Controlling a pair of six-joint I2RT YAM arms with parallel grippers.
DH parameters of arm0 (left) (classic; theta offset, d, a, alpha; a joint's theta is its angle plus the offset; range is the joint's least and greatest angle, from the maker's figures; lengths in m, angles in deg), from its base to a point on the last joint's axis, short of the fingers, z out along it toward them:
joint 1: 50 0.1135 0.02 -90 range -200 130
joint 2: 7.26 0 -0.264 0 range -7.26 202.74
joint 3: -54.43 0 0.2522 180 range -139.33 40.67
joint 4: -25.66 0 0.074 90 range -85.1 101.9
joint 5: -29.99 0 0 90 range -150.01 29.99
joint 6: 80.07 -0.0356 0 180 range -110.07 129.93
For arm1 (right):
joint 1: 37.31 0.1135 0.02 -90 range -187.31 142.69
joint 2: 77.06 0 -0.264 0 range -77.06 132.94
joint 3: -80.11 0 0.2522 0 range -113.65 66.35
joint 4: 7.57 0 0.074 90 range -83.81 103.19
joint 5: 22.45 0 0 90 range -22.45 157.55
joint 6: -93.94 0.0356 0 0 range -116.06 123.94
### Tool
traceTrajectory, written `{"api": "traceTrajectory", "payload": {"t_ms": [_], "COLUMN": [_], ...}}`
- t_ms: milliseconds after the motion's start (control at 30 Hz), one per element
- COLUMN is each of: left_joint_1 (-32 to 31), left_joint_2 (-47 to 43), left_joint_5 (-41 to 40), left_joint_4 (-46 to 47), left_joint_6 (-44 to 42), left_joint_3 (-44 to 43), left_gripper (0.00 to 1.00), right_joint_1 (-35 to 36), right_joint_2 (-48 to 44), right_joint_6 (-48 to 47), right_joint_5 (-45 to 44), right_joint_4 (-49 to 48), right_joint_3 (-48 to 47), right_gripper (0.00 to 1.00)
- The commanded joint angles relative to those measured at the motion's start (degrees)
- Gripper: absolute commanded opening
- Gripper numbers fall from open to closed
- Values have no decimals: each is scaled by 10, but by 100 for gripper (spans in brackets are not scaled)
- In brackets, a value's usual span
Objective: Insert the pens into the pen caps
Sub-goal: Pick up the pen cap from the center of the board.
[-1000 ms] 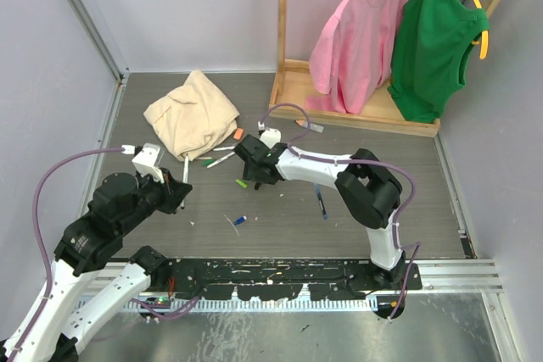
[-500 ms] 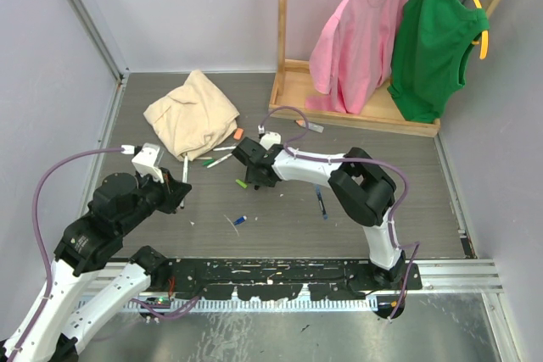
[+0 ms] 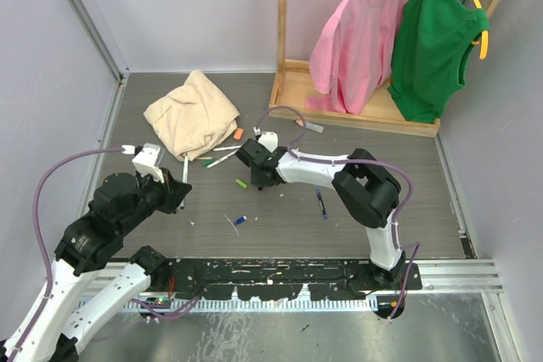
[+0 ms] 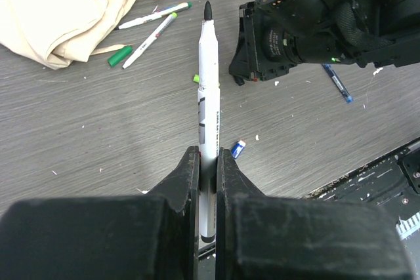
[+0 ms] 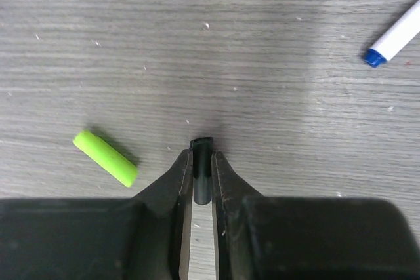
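My left gripper (image 4: 208,162) is shut on a white pen (image 4: 209,96) whose black tip points away toward the right arm; it hovers at the table's left (image 3: 180,194). My right gripper (image 5: 201,170) is down at the table's middle (image 3: 259,181), its jaws closed on a small black pen cap (image 5: 201,159). A lime green cap (image 5: 105,157) lies just left of it. A blue cap (image 3: 240,220), an orange cap (image 3: 238,133), a dark green cap (image 4: 120,56) and two white pens (image 4: 154,16) lie loose. A blue pen (image 3: 321,203) lies to the right.
A crumpled beige cloth (image 3: 191,112) lies at the back left, next to the loose pens. A wooden clothes rack (image 3: 356,108) stands at the back right with a pink top (image 3: 361,36) and a green top (image 3: 437,40) hanging from it.
The right gripper's jaws have closed from open onto the black cap, and that arm shifted slightly. The left arm and its pen have held still.
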Motion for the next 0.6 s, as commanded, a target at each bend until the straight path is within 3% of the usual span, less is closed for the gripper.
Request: {"api": "traceTrajectory", "payload": {"t_ms": [0,200,567], "left_joint_1": [2,2,2], "left_joint_2": [7,13,19], "left_joint_5": [-3,2,2], "left_joint_4": [11,12,12], "left_joint_6": [-10,-10,-10], "left_joint_3": [0,0,0], "left_gripper": [0,0,0], "right_joint_1": [2,1,-2], "right_joint_2": [-68,-143,-227], "right_joint_6": [-120,-204,-151], "right_joint_5": [5,28,66], "right_joint_4": [-33,-36,-9], "right_joint_3": [35,119,237], "right_gripper": [11,12,17]}}
